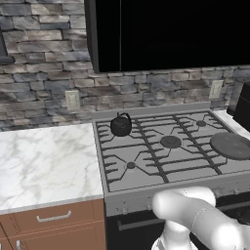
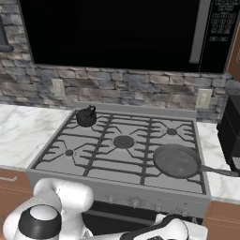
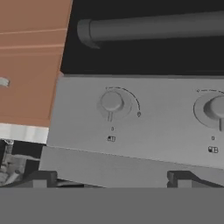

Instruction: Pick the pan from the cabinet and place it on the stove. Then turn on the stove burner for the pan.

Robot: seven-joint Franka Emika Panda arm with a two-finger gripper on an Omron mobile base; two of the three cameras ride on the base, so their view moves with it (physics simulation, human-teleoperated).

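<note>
Grey gas stove (image 2: 70, 140) carries the dark round frying pan (image 2: 176, 161) at four o'clock; the hand (image 3: 111, 177), wide and empty, faces a round grey front knob (image 3: 112, 102), probably to light that burner.

Both base views look down over the stove (image 1: 161, 146); hand view faces its knobs (image 3: 112, 102) closely

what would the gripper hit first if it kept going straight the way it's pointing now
Probably the stove's front control panel. In the hand view the open gripper faces that grey panel square on, with one knob almost dead ahead and slightly above centre. How far off the panel is cannot be judged, but nothing stands in between.
</note>
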